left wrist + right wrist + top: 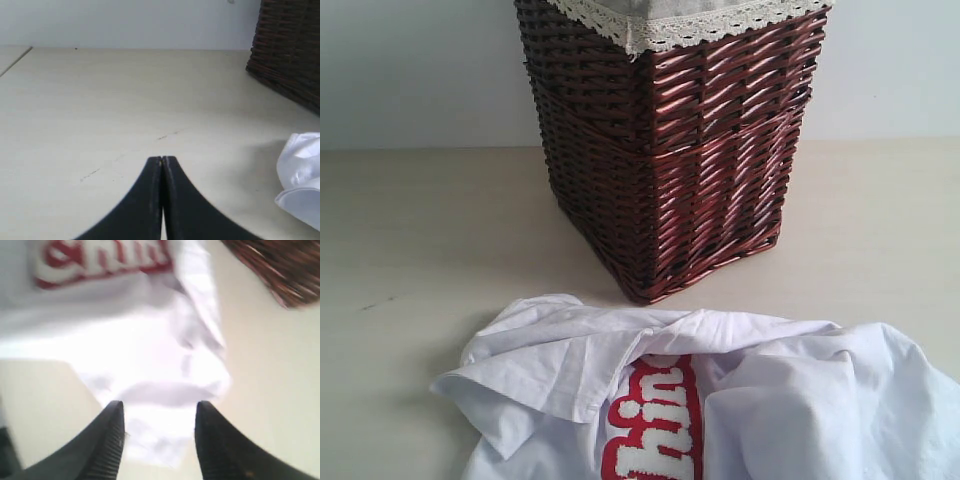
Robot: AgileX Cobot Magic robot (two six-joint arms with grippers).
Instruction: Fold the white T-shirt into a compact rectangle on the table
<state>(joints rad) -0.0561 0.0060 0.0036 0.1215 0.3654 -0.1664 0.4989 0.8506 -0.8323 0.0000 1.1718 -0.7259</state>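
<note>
White short-sleeved cotton T-shirt with red-banded lettering: crumpled on pale beige bench before dark wicker basket; right gripper part open over its edge, likely to take hold; left gripper closed tight, empty.

I seem to work at a home-style laundry setup, staged like a test bench. A pale wood-look table stands against a plain white wall. 1 dark wicker basket with a lace-edged cloth liner sits far, and a crumpled white T-shirt lies near.
</note>
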